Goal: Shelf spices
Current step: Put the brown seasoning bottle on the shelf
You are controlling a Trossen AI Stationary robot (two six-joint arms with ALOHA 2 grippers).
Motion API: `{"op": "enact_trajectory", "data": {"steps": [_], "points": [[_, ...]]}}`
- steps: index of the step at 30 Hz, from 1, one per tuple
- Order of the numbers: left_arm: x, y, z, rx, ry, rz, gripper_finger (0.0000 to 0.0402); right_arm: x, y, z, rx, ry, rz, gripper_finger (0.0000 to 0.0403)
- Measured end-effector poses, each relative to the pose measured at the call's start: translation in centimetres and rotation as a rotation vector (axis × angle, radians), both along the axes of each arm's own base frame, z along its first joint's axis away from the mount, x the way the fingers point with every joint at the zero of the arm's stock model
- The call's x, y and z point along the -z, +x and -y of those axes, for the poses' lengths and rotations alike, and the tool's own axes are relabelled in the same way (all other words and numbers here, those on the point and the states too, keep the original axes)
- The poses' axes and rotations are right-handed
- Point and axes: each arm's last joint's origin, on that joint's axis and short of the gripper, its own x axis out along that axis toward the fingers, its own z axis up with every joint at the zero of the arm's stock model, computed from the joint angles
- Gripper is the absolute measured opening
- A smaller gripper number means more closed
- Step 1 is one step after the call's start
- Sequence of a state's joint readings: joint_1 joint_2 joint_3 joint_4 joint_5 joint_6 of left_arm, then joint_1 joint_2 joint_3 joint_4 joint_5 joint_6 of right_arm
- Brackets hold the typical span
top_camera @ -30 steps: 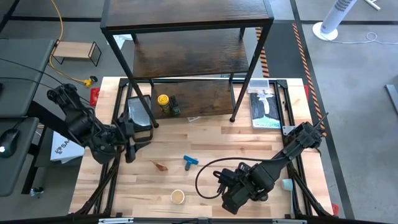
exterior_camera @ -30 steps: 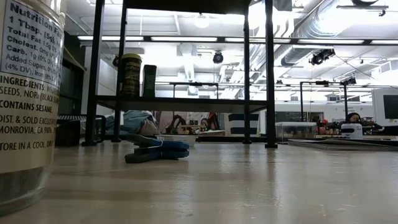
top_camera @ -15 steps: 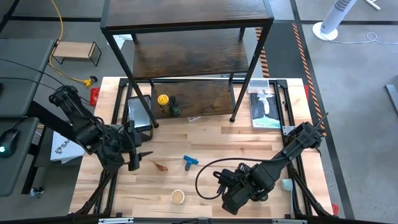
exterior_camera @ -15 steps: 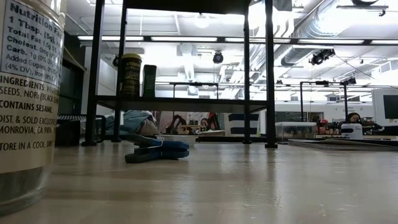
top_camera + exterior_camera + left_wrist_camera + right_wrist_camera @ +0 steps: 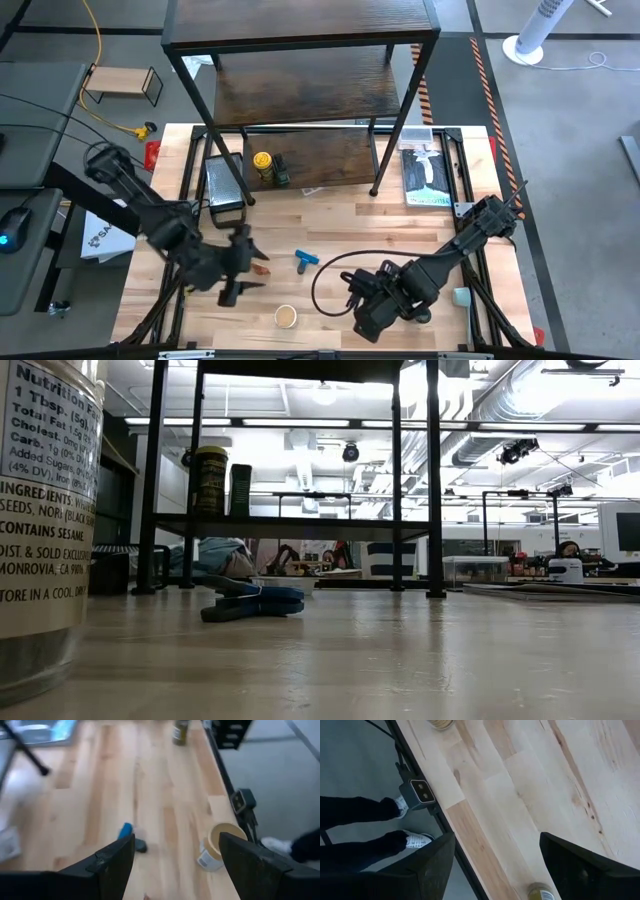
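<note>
One blue T-piece (image 5: 305,261) beside reddish-brown packet (image 5: 260,268)

The wide middle of the table (image 5: 400,225) is bare wood, so a gripper could pass there freely. Near the front edge, three small things sit close together and get in the way: a blue T-shaped piece (image 5: 305,261), a small reddish-brown packet (image 5: 260,268) and a tan-lidded jar (image 5: 286,317). At the back, the shelf (image 5: 300,40) blocks the way with its thin black legs. A yellow-lidded jar (image 5: 263,166) fills one end of its lowest board.
</note>
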State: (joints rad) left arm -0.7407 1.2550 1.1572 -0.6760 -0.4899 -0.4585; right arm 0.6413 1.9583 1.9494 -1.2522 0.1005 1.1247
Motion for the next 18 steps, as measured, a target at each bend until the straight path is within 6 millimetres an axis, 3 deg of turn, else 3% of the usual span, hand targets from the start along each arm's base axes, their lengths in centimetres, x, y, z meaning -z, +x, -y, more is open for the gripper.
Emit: {"op": "enact_trajectory", "data": {"steps": [9,18], "points": [[1.6,2.7,0.4,0.121,-0.140,-0.116,0.0282,0.0,0.0,0.0,-0.006,0.002,-0.002,0.0287],[3.1,4.8,2.7,-0.060,-0.441,-0.135,0.0282,0.0,-0.4,-0.5,-0.006,-0.055,0.040,0.0287]]}}
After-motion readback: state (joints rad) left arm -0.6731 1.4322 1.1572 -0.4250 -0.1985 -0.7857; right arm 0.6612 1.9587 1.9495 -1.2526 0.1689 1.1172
